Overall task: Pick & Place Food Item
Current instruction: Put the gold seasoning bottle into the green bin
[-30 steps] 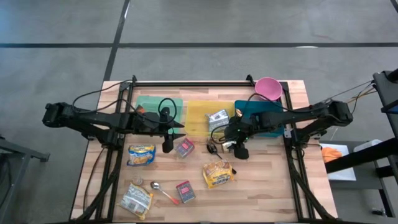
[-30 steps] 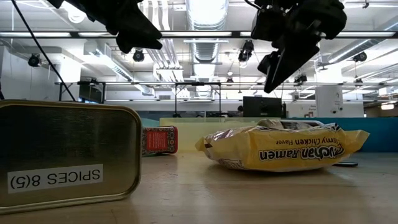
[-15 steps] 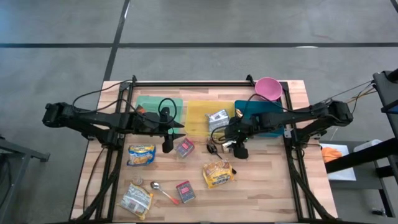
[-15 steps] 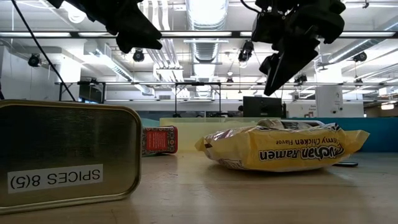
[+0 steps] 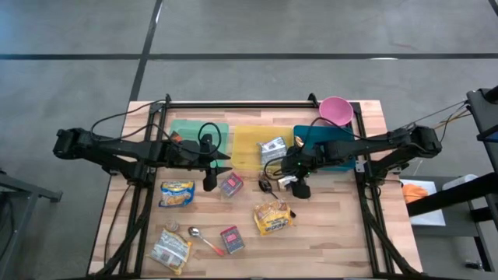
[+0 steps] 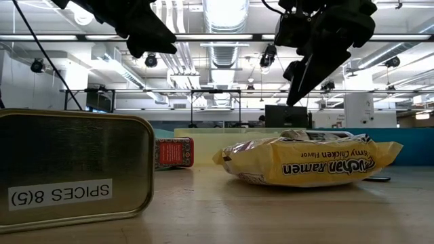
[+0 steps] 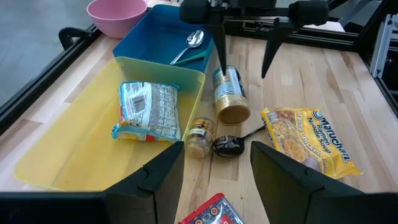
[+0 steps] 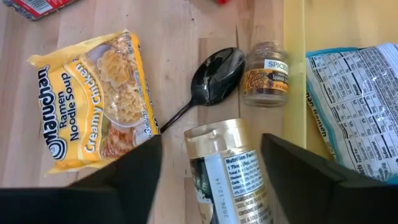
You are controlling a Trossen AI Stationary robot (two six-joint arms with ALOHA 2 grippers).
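The right hand (image 5: 291, 176) hovers near the centre of the desk (image 5: 334, 241), fingers spread — the gold-lidded jar (image 8: 227, 165) lies on its side directly beneath, between the two fingers but untouched by them. In the left wrist view the same jar (image 7: 229, 95) rests just beside the blue bin (image 7: 155, 40), at about 3 o'clock from the yellow bin (image 7: 74, 134). It is cylindrical, with a dark printed label and a gold cap. A small spice jar (image 8: 267, 73) and a black spoon (image 8: 211, 81) lie just beyond it; a Maruchan ramen packet (image 8: 93, 99) lies at about 7 o'clock from it in the high view.

The left hand (image 5: 208, 184) waits over the desk's left half, its fingers apart and empty.

From above, the right arm hides most of the jar — its label text cannot be read.
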